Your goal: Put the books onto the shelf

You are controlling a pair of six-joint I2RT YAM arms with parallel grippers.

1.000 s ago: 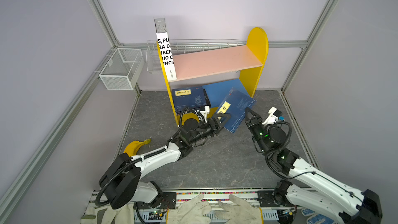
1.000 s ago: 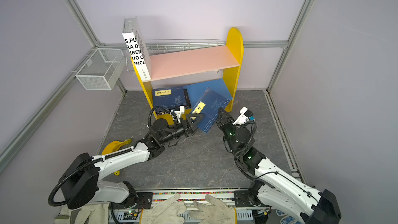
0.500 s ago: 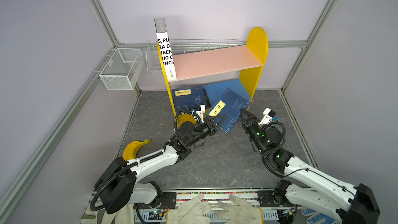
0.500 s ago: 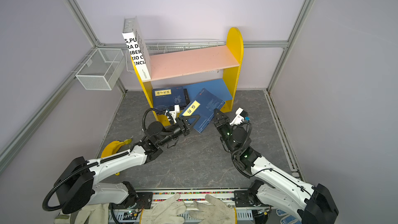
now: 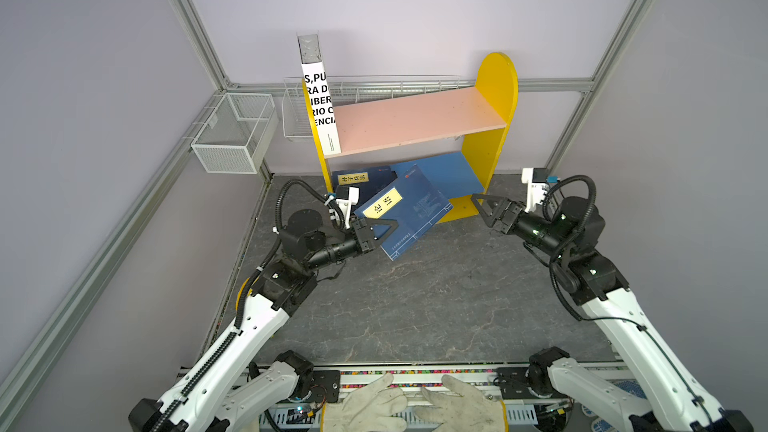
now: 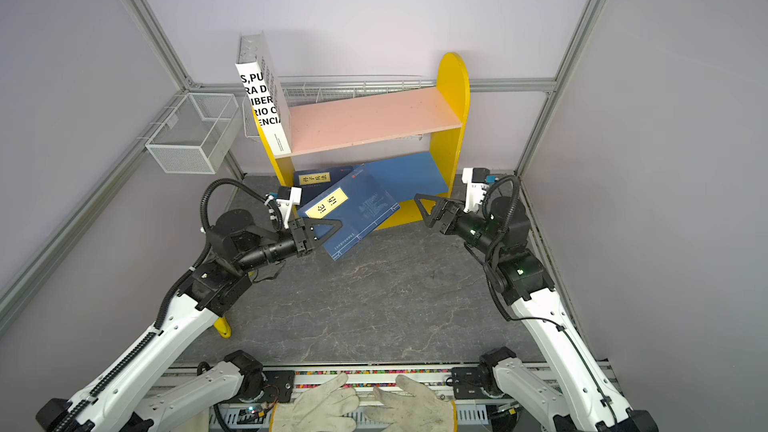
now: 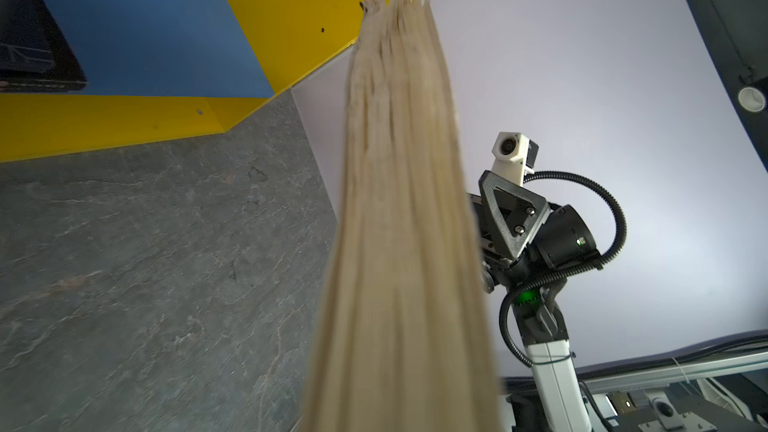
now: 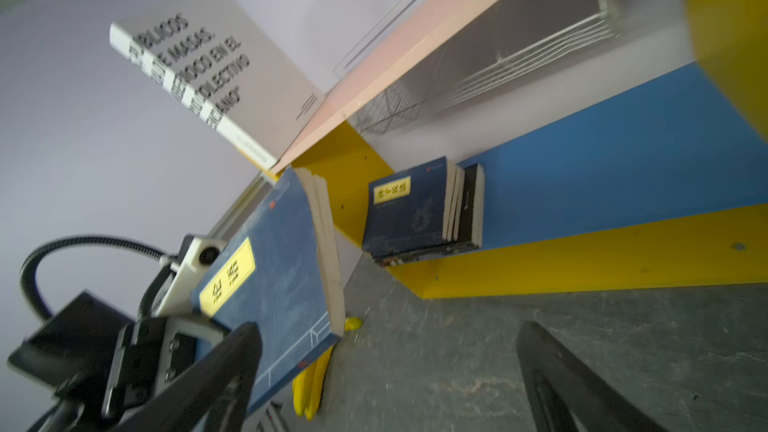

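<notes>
Top views: left gripper (image 5: 390, 224) is clamped on the lower-left edge of a navy book (image 5: 411, 209), yellow label up. The book is tilted, just in front of the shelf (image 5: 494, 89) lower tier; contact with the shelf unclear. Right gripper (image 5: 478, 201) sits near the shelf's right foot, well apart from that book. White book (image 5: 318, 105) stands at the left end of the pink board (image 5: 415, 118). Book stack (image 5: 357, 178) lies flat at the left end of the blue board (image 5: 449, 172), navy cover on top.

Left wrist: blurred page edges of the navy book fill the middle. Right gripper shows beyond it, blue board to the side.

Right wrist: right gripper's fingers (image 8: 232, 359) are spread wide, nothing between. Left gripper pinches the navy book. Stack shows a black paperback (image 8: 471, 205) beneath the navy cover.
</notes>
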